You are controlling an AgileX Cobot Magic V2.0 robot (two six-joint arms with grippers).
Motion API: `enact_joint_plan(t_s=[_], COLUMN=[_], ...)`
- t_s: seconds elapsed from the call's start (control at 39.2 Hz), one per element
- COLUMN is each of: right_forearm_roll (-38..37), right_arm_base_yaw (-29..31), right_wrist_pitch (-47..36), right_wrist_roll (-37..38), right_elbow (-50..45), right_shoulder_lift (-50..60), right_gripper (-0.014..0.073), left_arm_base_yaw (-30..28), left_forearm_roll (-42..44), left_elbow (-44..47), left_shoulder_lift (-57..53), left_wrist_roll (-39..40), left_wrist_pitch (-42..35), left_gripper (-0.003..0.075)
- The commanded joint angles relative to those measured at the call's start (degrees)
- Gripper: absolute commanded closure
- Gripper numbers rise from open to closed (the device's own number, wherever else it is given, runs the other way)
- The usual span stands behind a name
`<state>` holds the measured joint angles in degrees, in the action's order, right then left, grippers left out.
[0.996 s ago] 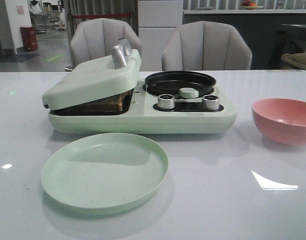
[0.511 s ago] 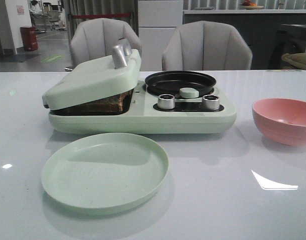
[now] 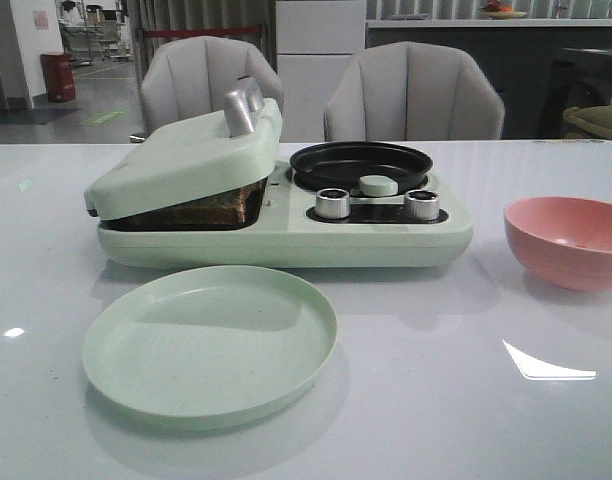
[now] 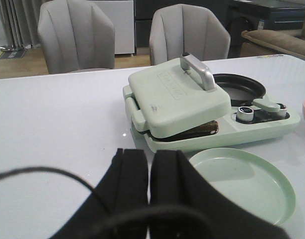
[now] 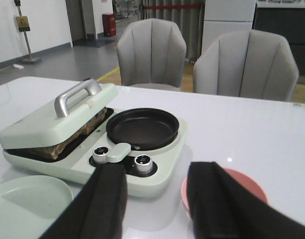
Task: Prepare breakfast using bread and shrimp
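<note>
The bread (image 3: 201, 210) sits pressed under the tilted lid (image 3: 186, 160) of the breakfast maker (image 3: 286, 240) on the worktop (image 3: 436, 380). No shrimp shows anywhere; the pan (image 5: 141, 128) looks bare. The left tool (image 4: 148, 169) is closed on nothing; the right tool (image 5: 157, 189) gapes wide, empty, above the pink bowl (image 3: 566, 240). Left shut too long, the bread could scorch, and a careless lift of the handle (image 4: 197, 70) might drag the slices off.

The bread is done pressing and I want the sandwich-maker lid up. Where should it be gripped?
Grip the silver handle on top of the lid, coming from above with fingers across the bar. It stands proud as a raised loop, and the lid rests tilted on the bread, hinged at the left side.
</note>
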<state>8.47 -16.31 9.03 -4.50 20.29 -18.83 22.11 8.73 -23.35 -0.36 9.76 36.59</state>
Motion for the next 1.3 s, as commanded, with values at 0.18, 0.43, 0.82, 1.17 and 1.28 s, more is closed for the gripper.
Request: enact_joint_plan(t_s=[0.18, 0.43, 0.82, 1.17, 1.28], right_forearm_roll=[2.5, 4.2, 5.8, 6.4, 6.4], right_arm_base_yaw=[0.1, 0.1, 8.1, 20.9, 23.1], right_wrist_pitch=[7.0, 9.4, 19.2, 25.5, 25.9], right_wrist_roll=[-0.1, -0.1, 1.5, 1.2, 1.0], right_elbow=[8.2, 9.1, 24.2, 36.3, 39.6], right_shoulder_lift=[-11.1, -15.1, -36.1, -53.9, -58.3], right_gripper=[0.019, 0.019, 0.019, 0.019, 0.019], left_arm_base_yaw=[0.3, 0.3, 0.3, 0.3, 0.3], left_forearm_roll=[-0.2, -0.2, -0.2, -0.2, -0.2], left_elbow=[-1.3, -1.3, -1.3, -1.3, -1.3], left_shoulder_lift=[-0.1, -0.1, -0.1, -0.1, -0.1], left_wrist_roll=[0.6, 0.6, 0.6, 0.6, 0.6], left_wrist_pitch=[-4.3, -4.3, -4.3, -4.3, -4.3], left_gripper=[0.0606, 0.0606, 0.0606, 0.0606, 0.0606])
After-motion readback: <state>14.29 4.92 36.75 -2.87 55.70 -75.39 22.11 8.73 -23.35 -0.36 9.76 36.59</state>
